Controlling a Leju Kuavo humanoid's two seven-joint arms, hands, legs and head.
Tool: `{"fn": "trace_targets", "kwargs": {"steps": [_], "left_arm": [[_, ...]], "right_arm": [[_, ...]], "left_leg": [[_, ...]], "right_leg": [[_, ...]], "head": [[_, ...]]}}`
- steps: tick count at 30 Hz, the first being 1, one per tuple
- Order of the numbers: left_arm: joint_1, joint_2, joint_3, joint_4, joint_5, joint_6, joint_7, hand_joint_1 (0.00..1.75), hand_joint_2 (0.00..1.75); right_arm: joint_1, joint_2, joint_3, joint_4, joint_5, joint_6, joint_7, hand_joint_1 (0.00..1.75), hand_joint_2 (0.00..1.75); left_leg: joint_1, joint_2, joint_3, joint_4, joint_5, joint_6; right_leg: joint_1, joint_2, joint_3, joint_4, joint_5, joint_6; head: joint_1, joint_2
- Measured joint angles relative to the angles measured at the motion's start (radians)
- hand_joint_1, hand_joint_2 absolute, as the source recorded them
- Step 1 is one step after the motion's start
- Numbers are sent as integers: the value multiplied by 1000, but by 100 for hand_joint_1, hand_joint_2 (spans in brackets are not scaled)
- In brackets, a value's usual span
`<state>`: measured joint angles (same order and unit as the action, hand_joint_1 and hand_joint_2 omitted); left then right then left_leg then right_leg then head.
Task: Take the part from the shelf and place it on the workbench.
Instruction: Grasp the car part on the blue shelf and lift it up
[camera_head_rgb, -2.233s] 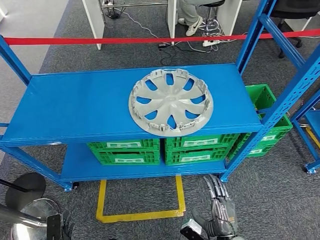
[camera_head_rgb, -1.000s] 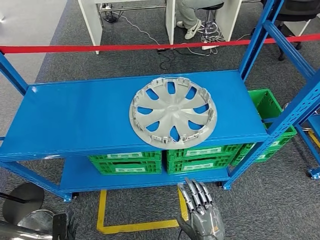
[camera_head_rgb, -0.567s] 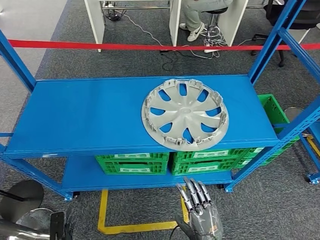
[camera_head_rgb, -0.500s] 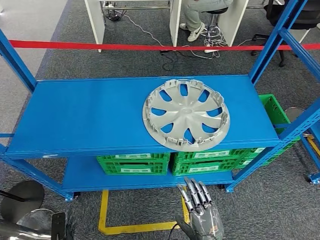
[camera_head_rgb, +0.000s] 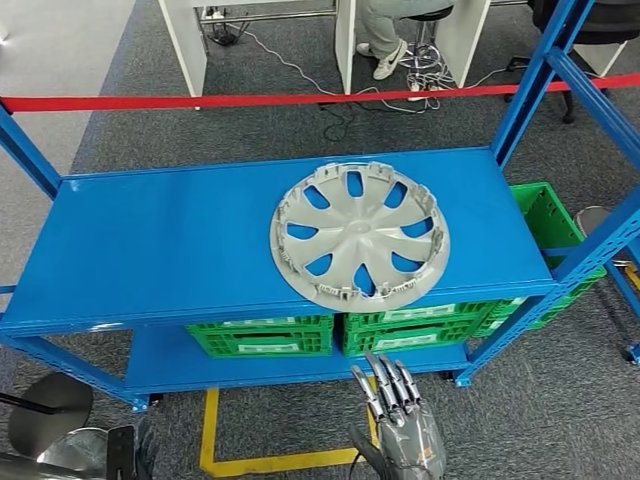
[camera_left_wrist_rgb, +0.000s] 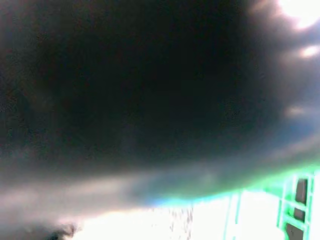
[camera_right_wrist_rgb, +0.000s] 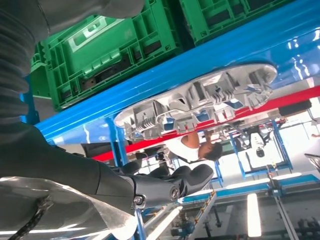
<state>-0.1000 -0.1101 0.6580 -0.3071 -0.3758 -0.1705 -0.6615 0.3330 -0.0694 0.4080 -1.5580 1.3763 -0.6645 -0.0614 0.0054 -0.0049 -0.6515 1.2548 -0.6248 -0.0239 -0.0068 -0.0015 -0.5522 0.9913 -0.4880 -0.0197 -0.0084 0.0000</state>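
Head view shows the part (camera_head_rgb: 360, 237), a silver wheel cover, lying flat on the blue shelf (camera_head_rgb: 151, 240) toward its right end, its rim just over the front edge. My right hand (camera_head_rgb: 398, 425) is held in front of that edge, fingers (camera_head_rgb: 385, 380) apart and empty, short of the part. My left hand I cannot tell. I judge this the reach step: next I must move the hand forward and down to the overhanging rim and grip it there.
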Motion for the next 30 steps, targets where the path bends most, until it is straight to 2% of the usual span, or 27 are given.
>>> {"fn": "trace_targets", "kwargs": {"steps": [1, 2, 4, 5, 6, 7, 9, 10, 14, 18, 20, 24, 30], "left_arm": [[1, 1, 1, 0, 0, 0, 0, 0, 0], [3, 1, 1, 0, 0, 0, 0, 0, 0], [3, 2, 3, 0, 0, 0, 0, 0, 0], [2, 2, 5, 1, 0, 0, 0, 0, 0], [1, 2, 6, 1, 0, 0, 0, 0, 0], [0, 2, 8, 2, 0, 0, 0, 0, 0], [2, 1, 9, 2, 0, 0, 0, 0, 0], [3, 1, 10, 3, 0, 0, 0, 0, 0], [1, 1, 12, 4, -2, 0, 0, 0, 0], [1, -1, 13, 6, -10, 7, 0, 0, 0], [1, 0, 14, 7, -11, 9, 0, 0, 0], [1, 0, 14, 7, -12, 10, 0, 0, 0], [1, 1, 14, 8, -21, 14, 2, 0, 0]], "right_arm": [[0, 0, 0, 1, 1, 0, 1, 0, 175], [1, 0, 0, 1, 2, 0, 1, 0, 175], [1, 0, 0, 2, 3, 0, 2, 0, 175], [0, 0, 0, 2, 3, 0, 2, 0, 175], [0, 0, 0, 2, 3, 0, 2, 0, 175], [0, 0, 0, 2, 4, 0, 2, 0, 175], [-1, 0, 0, 3, 5, 0, 3, 0, 175], [-1, 0, 0, 3, 5, 0, 3, 0, 175], [-5, 0, -1, 6, 4, 0, 9, 0, 175], [-15, 0, -1, 18, 9, 0, 25, 0, 175], [-19, 0, -1, 23, 11, 0, 28, 0, 175], [-21, 0, -2, 33, 11, 0, 30, 0, 175], [-36, -9, 2, 52, 15, 0, 57, 0, 175]], "left_leg": [[3, 0, -19, 25, 5, -4], [6, 0, -20, 13, 30, -7], [11, 1, 23, -102, 115, -10], [11, 2, 50, -166, 145, -9], [10, 2, 69, -210, 160, -4], [9, 2, 78, -233, 161, 2], [5, 1, 80, -239, 153, 19], [5, 1, 81, -242, 154, 22], [6, -1, 85, -248, 154, 27], [0, -1, 85, -247, 150, 34], [-2, -1, 85, -247, 149, 36], [-4, 0, 85, -245, 149, 38], [-1, 0, 87, -245, 149, 38]], "right_leg": [[-1, 1, 4, 0, -3, 1], [-2, 1, 10, 0, -7, 3], [-4, 3, 23, 0, -17, 10], [-3, 3, 29, 2, -23, 17], [-1, 4, 32, 3, -28, 23], [0, 4, 32, 4, -31, 29], [1, 3, 33, 1, -31, 38], [1, 3, 35, -2, -31, 38], [1, 2, 42, -7, -32, 14], [-3, 3, 45, -11, -31, 15], [-5, 2, 45, -13, -31, 20], [-7, 2, 45, -15, -31, 44], [-5, 2, 45, -13, -32, 48]], "head": [[0, 0], [0, 0], [0, 0], [-1, 0], [-1, 0], [0, 0], [1, 0], [2, 0], [10, 0], [10, 0], [10, 0], [10, 0], [10, 0]]}}
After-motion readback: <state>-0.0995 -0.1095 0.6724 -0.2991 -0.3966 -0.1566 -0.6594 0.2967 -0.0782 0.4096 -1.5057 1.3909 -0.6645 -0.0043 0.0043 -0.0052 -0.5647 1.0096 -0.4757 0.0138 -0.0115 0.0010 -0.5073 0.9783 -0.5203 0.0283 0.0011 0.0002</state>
